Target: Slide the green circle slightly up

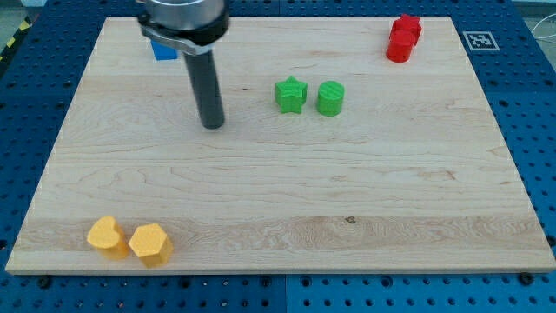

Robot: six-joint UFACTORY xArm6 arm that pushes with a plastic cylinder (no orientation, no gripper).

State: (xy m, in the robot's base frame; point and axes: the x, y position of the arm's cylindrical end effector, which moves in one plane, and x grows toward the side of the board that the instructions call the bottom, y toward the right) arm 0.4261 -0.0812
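Observation:
The green circle [330, 98] stands on the wooden board [278, 183], upper middle, right beside a green star [291, 95] on its left. My tip [212, 124] rests on the board well to the left of both green blocks and slightly lower, touching none of them.
Two red blocks [403, 38] stand together at the top right. A blue block [163, 49] shows at the top left, partly hidden behind the arm. Two yellow blocks [106, 236] [149, 244] sit at the bottom left corner. A blue pegboard table surrounds the board.

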